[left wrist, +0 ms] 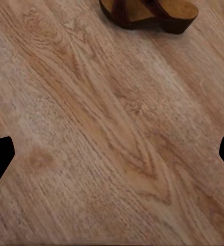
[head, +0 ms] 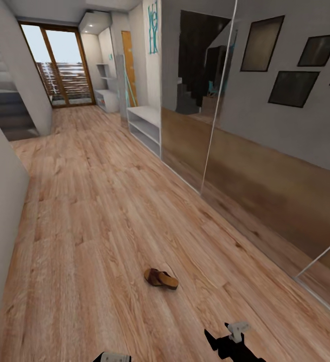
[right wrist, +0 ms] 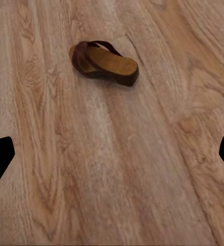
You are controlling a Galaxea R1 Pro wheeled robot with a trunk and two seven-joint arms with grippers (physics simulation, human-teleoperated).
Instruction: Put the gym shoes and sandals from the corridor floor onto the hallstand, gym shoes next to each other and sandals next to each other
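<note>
- One sandal [head: 161,278] lay on its sole on the corridor floor [head: 99,211], just ahead of the robot, well short of the hallstand [head: 107,100] at the corridor's far end.
- Right claw [right wrist: 112,154] was spread wide and empty; left claw [left wrist: 112,154] likewise.
- Judgement: lower the right claw square over the sandal, gripping across the strap.

My right arm [head: 234,342] is angular black casing carrying a small pale grey bracket with dark holes. My left arm [head: 113,357] presents a pale grey rounded housing edged in black. My fingertips [left wrist: 0,156] appear as flat black wedges, unmarked.
</note>
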